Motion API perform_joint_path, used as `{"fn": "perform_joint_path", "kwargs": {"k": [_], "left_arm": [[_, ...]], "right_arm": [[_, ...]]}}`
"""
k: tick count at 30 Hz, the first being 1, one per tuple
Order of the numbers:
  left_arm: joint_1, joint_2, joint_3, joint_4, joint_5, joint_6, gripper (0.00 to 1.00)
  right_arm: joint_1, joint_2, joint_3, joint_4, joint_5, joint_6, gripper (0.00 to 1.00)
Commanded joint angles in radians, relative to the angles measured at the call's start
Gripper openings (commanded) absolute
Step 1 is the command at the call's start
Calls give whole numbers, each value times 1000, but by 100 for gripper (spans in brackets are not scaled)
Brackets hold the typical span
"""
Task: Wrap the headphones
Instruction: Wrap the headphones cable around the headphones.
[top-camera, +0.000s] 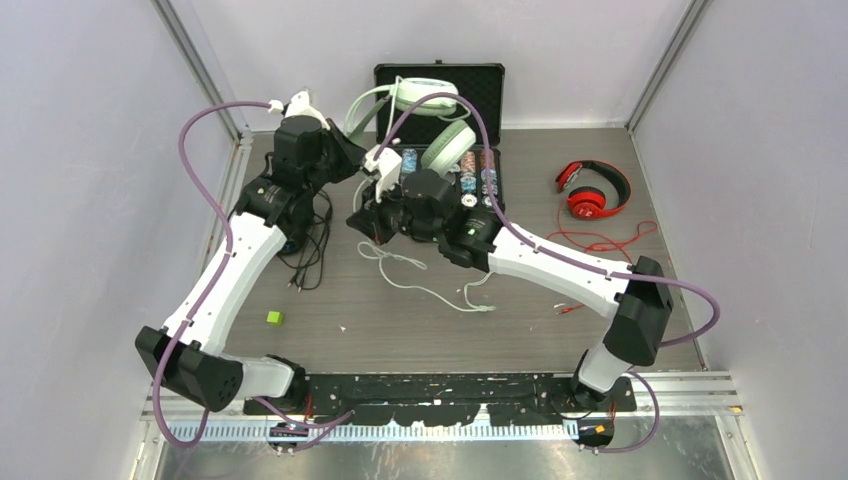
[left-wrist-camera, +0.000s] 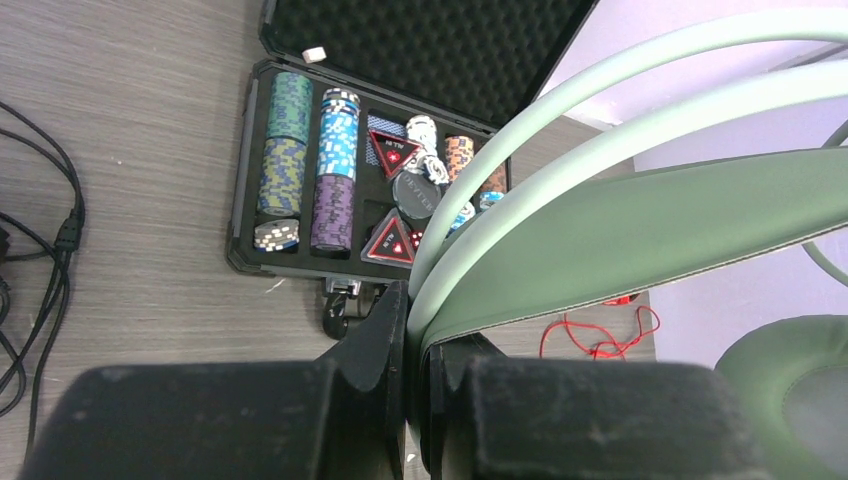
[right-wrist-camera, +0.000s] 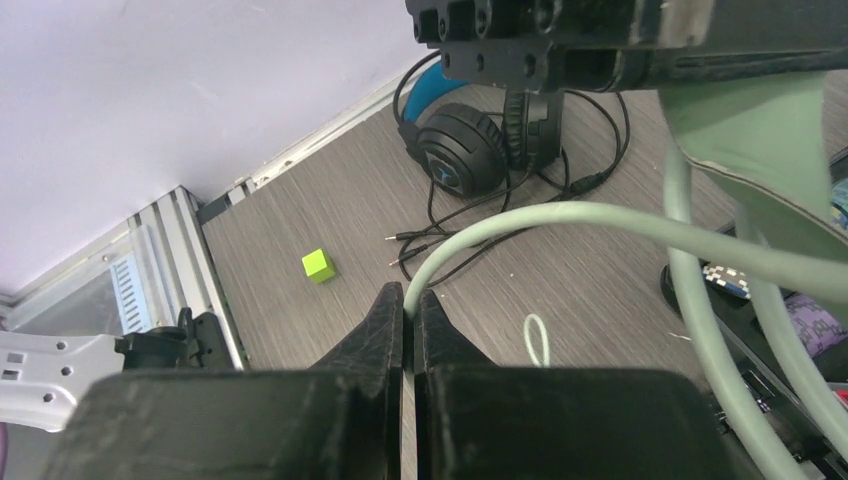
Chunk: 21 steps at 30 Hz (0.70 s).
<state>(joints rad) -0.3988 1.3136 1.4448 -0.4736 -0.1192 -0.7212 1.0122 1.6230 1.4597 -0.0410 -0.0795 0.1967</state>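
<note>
Both hands (left-wrist-camera: 414, 312) (right-wrist-camera: 408, 302) close together on mint headphones (top-camera: 446, 146)

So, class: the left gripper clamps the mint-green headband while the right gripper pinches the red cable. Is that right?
Not quite. The right gripper pinches the pale mint-green cable, not the red one; the right wrist view shows this. The rest holds: the left gripper does clamp the mint-green headband.
</note>
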Motion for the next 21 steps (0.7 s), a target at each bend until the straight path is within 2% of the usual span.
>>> {"fn": "perform_joint_path", "kwargs": {"k": [1,9,15,21], "left_arm": [[-3,-11,28,133,42,-27,0],[-2,-2,33,138,78,-25,0],[7,-16,33,153,111,-16,0],[35,-21,16,198,193,-97,0]], "right_arm": [[4,35,80,-20,-32,-7,0],[5,58,130,-86,-44,-26,0],[5,30,87,-106,-16,-38,1],[4,-4,65,-142,22,-16,0]]}}
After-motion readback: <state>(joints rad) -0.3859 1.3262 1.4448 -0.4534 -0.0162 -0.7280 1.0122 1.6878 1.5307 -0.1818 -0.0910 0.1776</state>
